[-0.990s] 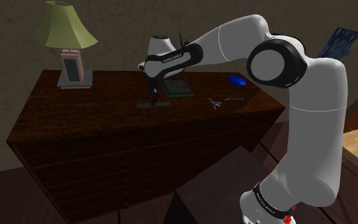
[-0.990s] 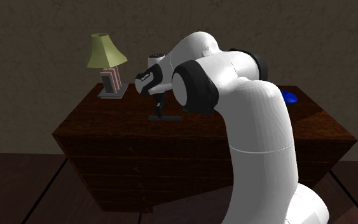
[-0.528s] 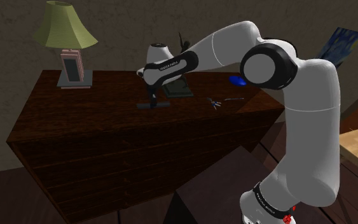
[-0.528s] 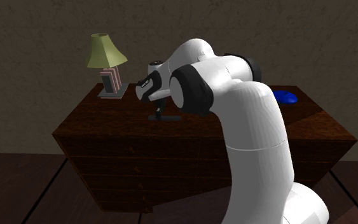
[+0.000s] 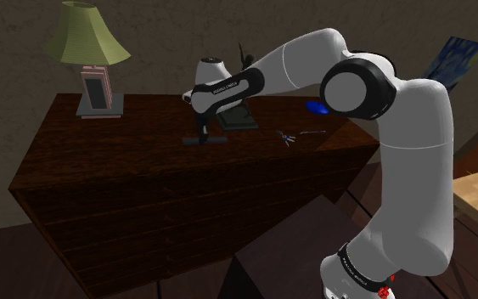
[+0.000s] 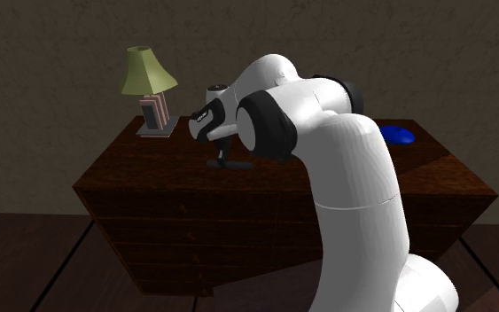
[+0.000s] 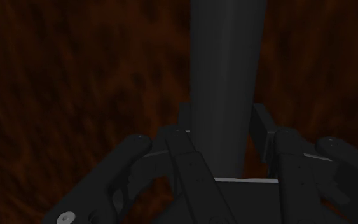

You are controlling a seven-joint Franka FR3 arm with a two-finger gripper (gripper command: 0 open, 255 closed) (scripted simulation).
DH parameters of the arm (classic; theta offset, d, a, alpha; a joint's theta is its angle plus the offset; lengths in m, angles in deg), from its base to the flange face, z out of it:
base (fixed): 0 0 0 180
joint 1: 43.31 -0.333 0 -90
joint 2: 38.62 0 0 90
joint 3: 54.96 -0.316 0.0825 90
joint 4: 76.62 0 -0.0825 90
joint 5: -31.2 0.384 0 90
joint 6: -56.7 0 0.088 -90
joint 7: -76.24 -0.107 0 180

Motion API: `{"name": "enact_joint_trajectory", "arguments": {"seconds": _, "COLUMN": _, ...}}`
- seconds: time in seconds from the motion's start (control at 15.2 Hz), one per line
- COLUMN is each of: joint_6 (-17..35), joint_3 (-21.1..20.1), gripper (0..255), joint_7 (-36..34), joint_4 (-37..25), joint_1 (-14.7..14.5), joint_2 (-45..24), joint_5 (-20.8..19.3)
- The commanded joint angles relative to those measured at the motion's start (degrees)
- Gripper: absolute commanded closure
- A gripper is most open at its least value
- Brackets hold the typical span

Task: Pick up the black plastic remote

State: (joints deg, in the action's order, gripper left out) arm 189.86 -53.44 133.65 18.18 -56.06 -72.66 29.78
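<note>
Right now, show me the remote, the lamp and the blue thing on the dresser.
remote (image 7: 225, 63), wrist view, middle of its long body.
lamp (image 5: 84, 34), shoulder view, on the green shade.
blue thing (image 6: 400, 135), second exterior view, on its top.

This appears to be a room in a home, perhaps a bedroom or a living room. A table lamp (image 5: 87, 38) with a green shade stands on a dark wooden chest of drawers (image 5: 101, 212), whose top is the surface. The floor (image 6: 26, 266) is of dark wooden planks, the wall (image 6: 43, 53) is rough and brownish, and a blue picture (image 5: 455, 56) shows beside it.
</note>
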Motion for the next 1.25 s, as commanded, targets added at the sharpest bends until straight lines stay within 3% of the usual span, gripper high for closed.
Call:
{"name": "enact_joint_trajectory", "arguments": {"seconds": 0.0, "joint_6": 0.1, "joint_3": 0.0, "gripper": 255, "joint_7": 0.0, "joint_4": 0.0, "joint_1": 0.0, "joint_2": -0.2, "joint_5": 0.0}}
{"name": "enact_joint_trajectory", "arguments": {"seconds": 1.19, "joint_6": -8.5, "joint_3": 0.1, "gripper": 255, "joint_7": 0.2, "joint_4": -2.4, "joint_1": 0.0, "joint_2": 6.0, "joint_5": 0.0}}
